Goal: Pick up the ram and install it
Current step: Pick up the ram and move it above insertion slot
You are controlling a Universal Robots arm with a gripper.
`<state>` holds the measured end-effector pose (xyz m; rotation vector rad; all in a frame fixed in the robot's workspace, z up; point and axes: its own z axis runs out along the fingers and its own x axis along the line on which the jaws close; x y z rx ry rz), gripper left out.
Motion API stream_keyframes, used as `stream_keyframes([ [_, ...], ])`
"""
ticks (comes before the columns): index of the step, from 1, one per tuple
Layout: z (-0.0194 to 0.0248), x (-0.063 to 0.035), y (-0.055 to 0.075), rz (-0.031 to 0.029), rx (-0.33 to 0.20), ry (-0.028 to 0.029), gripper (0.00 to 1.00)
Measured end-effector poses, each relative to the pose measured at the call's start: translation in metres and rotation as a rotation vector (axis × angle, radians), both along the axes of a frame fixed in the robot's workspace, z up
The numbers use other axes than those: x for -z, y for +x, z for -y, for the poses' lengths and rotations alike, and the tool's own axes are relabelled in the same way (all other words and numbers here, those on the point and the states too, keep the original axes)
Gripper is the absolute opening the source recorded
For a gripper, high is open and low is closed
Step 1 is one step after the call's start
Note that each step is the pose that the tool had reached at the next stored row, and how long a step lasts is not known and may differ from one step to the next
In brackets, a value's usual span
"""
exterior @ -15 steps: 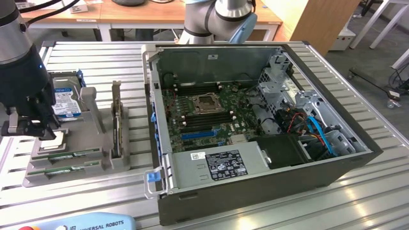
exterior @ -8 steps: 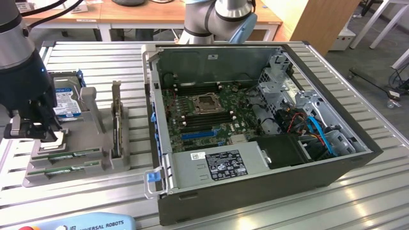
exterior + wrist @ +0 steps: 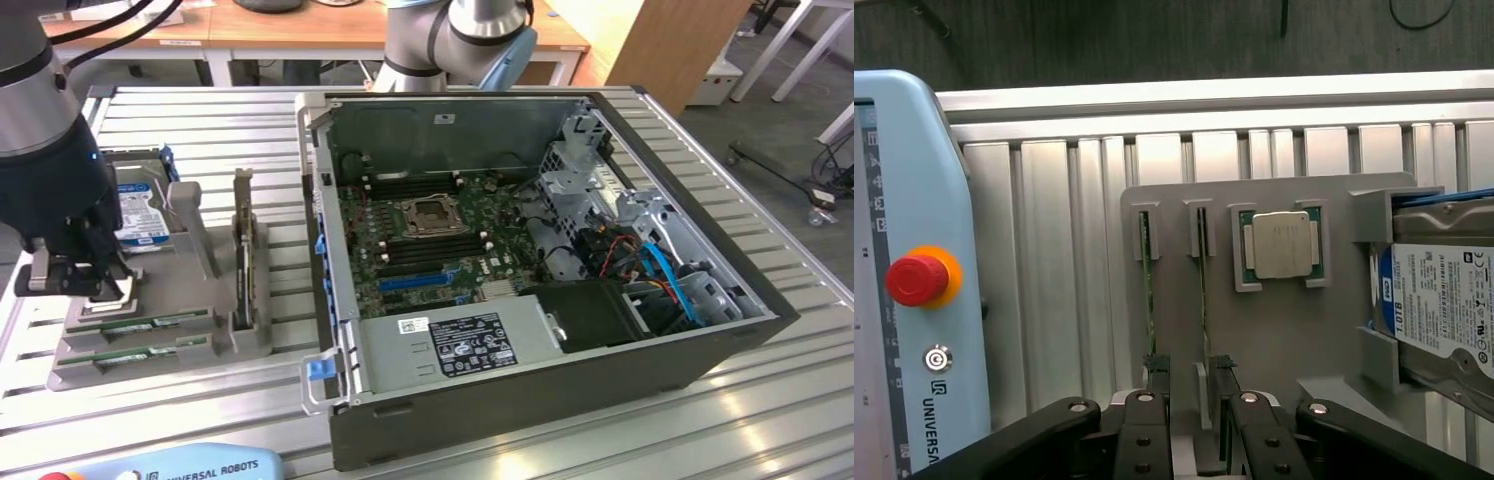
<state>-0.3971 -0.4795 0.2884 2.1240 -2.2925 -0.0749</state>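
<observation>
On the exterior view's left, the gripper (image 3: 80,288) is hanging low over the grey tray (image 3: 94,375), its jaws standing apart and gripping nothing. The step in hand is looking like the pick itself. Doing it well is probably coming down to alignment: the fingers should be dropping squarely onto the two flat faces of one stick only, closing evenly so the thin board is not being bent or twisted, and lifting straight up out of its slot instead of levering it sideways. The risk is lying in the spacing, since two sticks are sitting side by side.

In the wrist view, the ram (image 3: 1202,290) is standing on edge in its tray (image 3: 1274,340) slot and running in between the open fingers, though off-centre, sitting nearer one finger than the other. The farther fingertip (image 3: 1157,366) is sitting just beside the end of the second stick (image 3: 1147,290); whether they are touching cannot be told. In the exterior view the ram (image 3: 140,325) is lying just below the gripper, toward the camera.

Moving right, the expansion card (image 3: 243,260) is standing upright at the tray's far side. Beyond it the open computer case (image 3: 534,400) is showing its motherboard (image 3: 380,255), well apart from the ram.
</observation>
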Motion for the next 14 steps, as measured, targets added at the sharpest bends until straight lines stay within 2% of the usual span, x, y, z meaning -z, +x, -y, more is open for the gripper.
stream_keyframes([
  [14, 0.0000, 0.0151, 0.000, 0.0005, 0.000, 0.0000, 0.29],
])
